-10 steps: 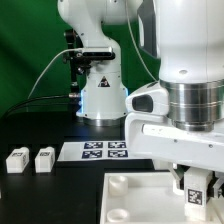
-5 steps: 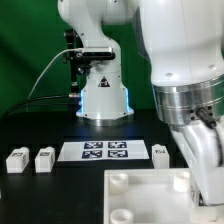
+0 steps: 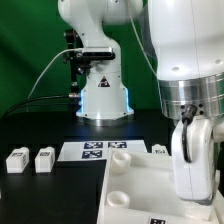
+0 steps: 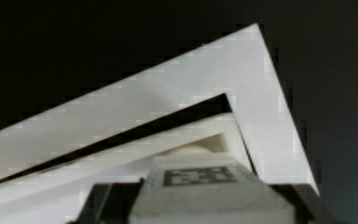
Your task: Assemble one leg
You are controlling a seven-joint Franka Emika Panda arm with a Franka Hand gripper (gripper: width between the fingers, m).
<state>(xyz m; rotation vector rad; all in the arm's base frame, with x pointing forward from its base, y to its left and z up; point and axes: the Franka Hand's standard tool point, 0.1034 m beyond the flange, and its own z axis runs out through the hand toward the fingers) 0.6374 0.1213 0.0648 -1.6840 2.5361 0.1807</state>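
Observation:
In the wrist view my gripper [image 4: 202, 203] is shut on a leg [image 4: 199, 185], a small white block with a black-and-white tag facing the camera. Dark fingers [image 4: 108, 203] flank it on both sides. Just beyond the held leg lies a corner of the large white panel [image 4: 194, 95]. In the exterior view the arm's wrist [image 3: 192, 150] hangs over the right part of the panel [image 3: 135, 185], and the fingertips are hidden. Two more legs [image 3: 17, 160] [image 3: 44, 159] stand at the exterior view's left. A third [image 3: 158, 150] peeks out beside the arm.
The marker board [image 3: 95, 151] lies flat behind the panel. The robot's base [image 3: 100, 95] stands at the back with cables running to the exterior view's left. The panel has round corner sockets [image 3: 119, 158].
The arm's hand has turned and shifted. The panel's far edge now sits further back, near the marker board. The third leg beside the arm has come into view.

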